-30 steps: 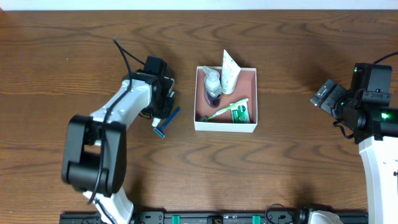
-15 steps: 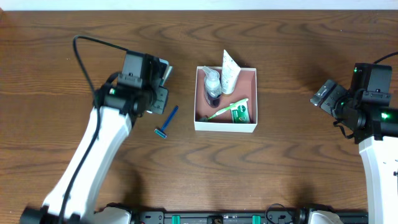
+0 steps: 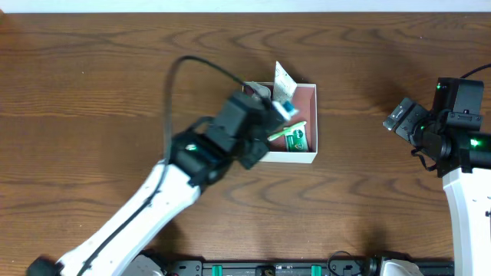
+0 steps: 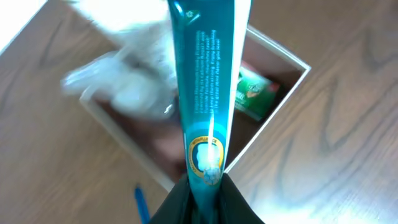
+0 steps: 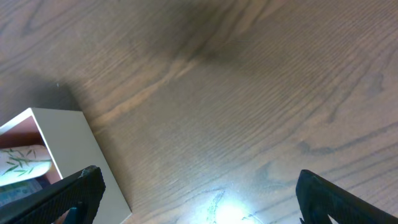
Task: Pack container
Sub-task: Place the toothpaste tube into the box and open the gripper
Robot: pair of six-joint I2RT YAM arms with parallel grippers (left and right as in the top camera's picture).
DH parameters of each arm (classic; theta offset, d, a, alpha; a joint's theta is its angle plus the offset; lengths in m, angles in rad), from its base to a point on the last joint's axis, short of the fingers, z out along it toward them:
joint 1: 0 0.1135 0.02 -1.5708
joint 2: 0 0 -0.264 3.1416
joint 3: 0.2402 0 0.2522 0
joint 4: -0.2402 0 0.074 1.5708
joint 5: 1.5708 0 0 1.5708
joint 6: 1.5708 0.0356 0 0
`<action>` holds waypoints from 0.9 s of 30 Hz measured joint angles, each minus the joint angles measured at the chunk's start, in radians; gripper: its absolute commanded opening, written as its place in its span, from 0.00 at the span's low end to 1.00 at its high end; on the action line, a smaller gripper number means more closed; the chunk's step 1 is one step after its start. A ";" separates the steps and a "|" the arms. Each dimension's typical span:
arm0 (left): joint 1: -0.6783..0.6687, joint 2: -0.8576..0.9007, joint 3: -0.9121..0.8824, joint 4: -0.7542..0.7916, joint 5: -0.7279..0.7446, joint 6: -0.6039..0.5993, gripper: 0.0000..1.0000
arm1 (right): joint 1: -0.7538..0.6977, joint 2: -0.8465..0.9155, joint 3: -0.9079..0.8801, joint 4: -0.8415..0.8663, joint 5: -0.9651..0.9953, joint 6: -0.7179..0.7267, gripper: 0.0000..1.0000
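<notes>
Two pincers show from overhead. The left pincer (image 3: 278, 110) hangs over the white-walled container (image 3: 291, 157) in the middle of the wooden surface (image 3: 92, 77), clamped on a teal tube (image 3: 287, 109). A green-and-white packet (image 3: 297, 139) lies inside the container, its lettering too small to read. The right pincer (image 3: 399, 116) sits well apart from the container. At the left wrist, the teal tube's fine white print and round gold emblem are too blurred to read. At the right wrist, the right pincer's fingers (image 5: 87, 186) stand wide apart over bare wood. A container corner and a white tube (image 5: 18, 163) printed with bamboo leaves sit at the left edge.

One container (image 3: 293, 157), one teal tube (image 4: 208, 106), one white tube (image 3: 282, 75), one razor (image 4: 140, 202).
</notes>
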 measured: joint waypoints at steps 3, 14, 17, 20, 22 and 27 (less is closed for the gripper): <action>-0.024 0.091 0.000 0.074 0.000 0.063 0.12 | 0.000 0.000 0.000 0.000 0.000 0.000 0.99; -0.029 0.304 0.000 0.220 -0.001 0.190 0.52 | 0.000 0.000 0.000 0.000 0.000 0.000 0.99; -0.029 0.276 0.000 0.172 -0.005 0.188 0.52 | 0.000 0.000 0.000 0.000 0.000 0.000 0.99; -0.029 0.207 0.000 0.103 -0.027 0.179 0.52 | 0.000 0.000 0.000 0.000 0.000 0.000 0.99; -0.023 0.136 0.000 0.035 -0.056 0.171 0.52 | 0.000 0.000 0.000 0.000 0.000 0.000 0.99; 0.050 -0.022 0.002 -0.099 -0.136 0.084 0.54 | -0.001 0.000 0.000 0.000 0.000 0.000 0.99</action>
